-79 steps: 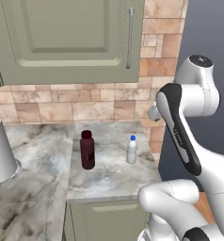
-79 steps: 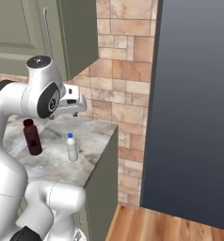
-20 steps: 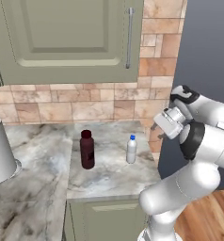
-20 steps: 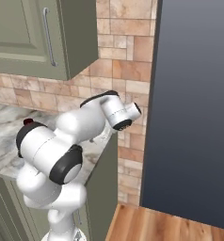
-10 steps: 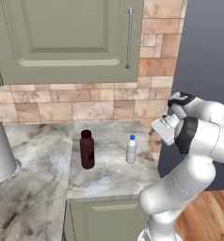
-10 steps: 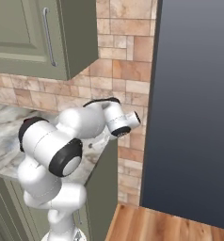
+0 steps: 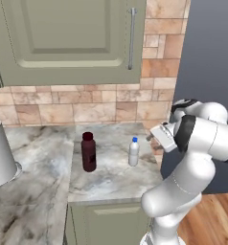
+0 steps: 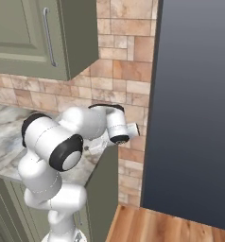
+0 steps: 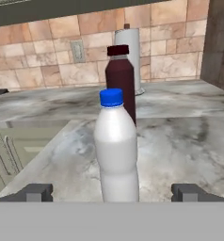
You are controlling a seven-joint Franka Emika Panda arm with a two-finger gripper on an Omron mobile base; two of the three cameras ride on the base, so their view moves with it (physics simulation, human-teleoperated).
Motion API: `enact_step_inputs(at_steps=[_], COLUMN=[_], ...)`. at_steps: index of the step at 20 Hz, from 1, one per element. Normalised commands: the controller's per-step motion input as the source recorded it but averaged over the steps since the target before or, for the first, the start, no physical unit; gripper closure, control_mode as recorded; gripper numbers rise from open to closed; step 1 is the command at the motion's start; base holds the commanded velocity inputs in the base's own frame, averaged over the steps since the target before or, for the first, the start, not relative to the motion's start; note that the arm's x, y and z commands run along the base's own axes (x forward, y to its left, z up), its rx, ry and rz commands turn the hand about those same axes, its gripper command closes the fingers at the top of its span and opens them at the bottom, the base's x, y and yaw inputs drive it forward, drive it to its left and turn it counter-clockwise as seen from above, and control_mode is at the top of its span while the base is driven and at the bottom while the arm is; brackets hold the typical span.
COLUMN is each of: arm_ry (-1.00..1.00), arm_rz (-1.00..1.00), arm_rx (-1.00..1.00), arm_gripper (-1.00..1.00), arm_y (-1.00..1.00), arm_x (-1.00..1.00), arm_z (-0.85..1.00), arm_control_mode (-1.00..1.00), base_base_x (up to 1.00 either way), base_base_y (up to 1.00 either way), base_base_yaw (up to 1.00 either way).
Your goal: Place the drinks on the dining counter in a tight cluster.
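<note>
Claw (image 9: 112, 192) open wide, arm bending low at counter (image 7: 111, 177) edge, facing upright whitish bottle (image 9: 116, 146) w/ blue cap; maroon bottle (image 9: 120, 80) standing behind.

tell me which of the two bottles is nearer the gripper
The small whitish bottle with the blue cap, between the open gripper's fingertips; the maroon bottle stands behind it.

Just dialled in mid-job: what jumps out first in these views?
In the hand view, a small whitish bottle with a blue cap stands upright on the grey-veined marble counter, centred between the open gripper's two dark fingertips, untouched. Right behind it stands a stout dark maroon bottle, with a white paper towel roll against the brick wall. From the left base view, the two bottles stand apart near the counter's right end.
</note>
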Motion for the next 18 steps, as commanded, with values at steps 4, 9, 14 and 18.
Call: enact_step_inputs(at_steps=[4,9,14,18], arm_ry=[0.1,0.11,0.07,0.0], arm_rz=[0.0,0.02,0.0,0.0], arm_rx=[0.13,0.01,0.0,0.0], arm_gripper=[-1.0,-1.0,-1.0,-1.0], arm_y=[0.16,0.27,0.21,0.09], arm_x=[-0.05,-0.01,0.03,0.0], arm_z=[0.0,0.0,0.0,0.0], arm_control_mode=[-1.0,-1.0,-1.0,-1.0], base_base_x=[0.0,0.0,0.0,0.0], base_base_y=[0.0,0.0,0.0,0.0], base_base_yaw=[0.0,0.0,0.0,0.0])
